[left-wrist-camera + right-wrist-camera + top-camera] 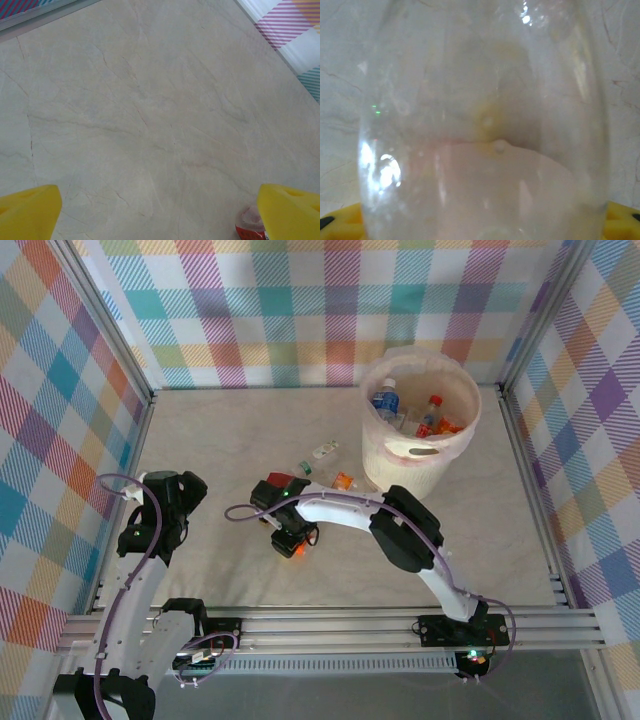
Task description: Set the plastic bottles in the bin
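A clear bottle [480,125] stands between the yellow fingers of the right end effector [291,537], low over the worktop [220,440] and left of the bin [400,465]. Whether those fingers press it yet cannot be told. The step in hand looks like the grasp of this bottle. Next, a firm hold seems needed - the crushed plastic may slip - then a lift high enough to clear the rim before a release over the bin. Other bottles [343,480] lie just beside the bin's foot, and several [385,400] are inside. The left end effector [160,217] hangs wide and empty.
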`<state>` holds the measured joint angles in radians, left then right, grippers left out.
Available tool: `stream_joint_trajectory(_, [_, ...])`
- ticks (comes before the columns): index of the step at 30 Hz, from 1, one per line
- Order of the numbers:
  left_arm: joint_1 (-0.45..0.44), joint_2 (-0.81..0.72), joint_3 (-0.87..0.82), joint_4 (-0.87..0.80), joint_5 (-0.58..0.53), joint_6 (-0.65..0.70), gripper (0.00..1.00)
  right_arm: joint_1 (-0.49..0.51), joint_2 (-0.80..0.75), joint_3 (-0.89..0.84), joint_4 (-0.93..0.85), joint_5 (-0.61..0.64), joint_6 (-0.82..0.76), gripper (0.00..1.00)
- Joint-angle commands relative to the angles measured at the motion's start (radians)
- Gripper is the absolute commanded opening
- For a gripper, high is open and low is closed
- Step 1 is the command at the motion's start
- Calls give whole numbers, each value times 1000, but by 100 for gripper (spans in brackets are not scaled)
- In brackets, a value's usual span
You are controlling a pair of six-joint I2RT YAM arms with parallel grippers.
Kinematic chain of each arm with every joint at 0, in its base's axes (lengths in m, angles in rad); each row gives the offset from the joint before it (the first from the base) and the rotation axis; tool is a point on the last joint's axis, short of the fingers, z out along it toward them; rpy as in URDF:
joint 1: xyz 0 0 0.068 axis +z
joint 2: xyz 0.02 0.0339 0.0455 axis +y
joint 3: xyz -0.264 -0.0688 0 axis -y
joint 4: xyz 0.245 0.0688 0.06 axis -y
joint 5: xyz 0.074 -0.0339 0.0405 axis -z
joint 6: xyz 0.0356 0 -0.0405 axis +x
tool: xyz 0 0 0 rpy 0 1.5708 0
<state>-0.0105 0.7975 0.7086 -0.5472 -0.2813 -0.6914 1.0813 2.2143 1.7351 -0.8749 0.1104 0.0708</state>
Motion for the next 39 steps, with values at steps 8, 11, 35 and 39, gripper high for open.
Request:
stream_joint_trajectory(8, [12, -16, 1, -17, -30, 9, 100, 11, -183, -45, 34, 20, 69, 47])
stream_joint_trajectory(11, [12, -18, 2, -19, -24, 6, 100, 11, -242, -54, 37, 50, 72, 47])
stream_joint_trajectory(35, [12, -36, -2, -30, -15, 28, 100, -304, -648, 150, 49, 290, -35, 47])
stream_joint_trajectory(39, [12, -38, -3, -23, -8, 32, 100, -420, -646, 196, 28, 289, -30, 48])
